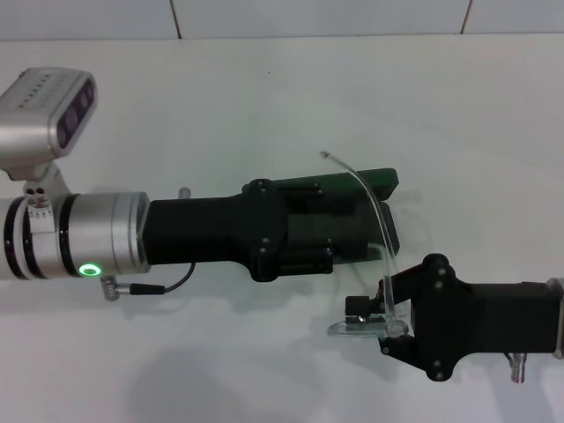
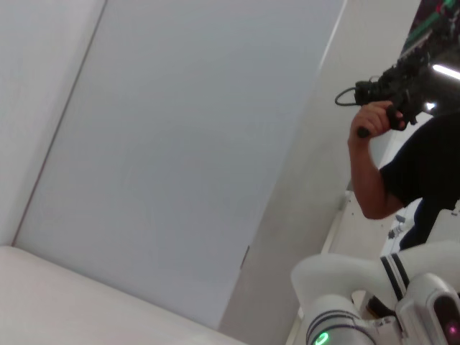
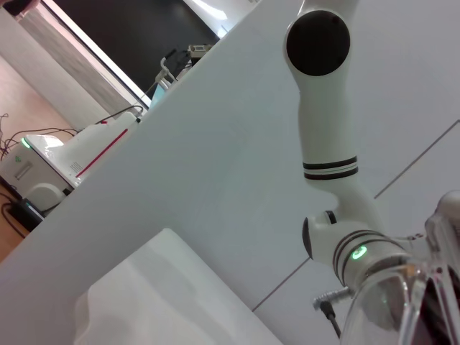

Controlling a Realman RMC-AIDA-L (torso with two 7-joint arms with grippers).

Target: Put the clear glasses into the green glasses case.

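Tools [image 1: 368,310] level, facing inward.

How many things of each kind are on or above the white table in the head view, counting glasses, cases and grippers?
Clear glasses: 1, gripped by the right gripper.
Green glasses case: 1, mostly hidden under the left gripper.
Grippers: 2, the left gripper over the case and the right gripper shut on the glasses.
Total: 4.
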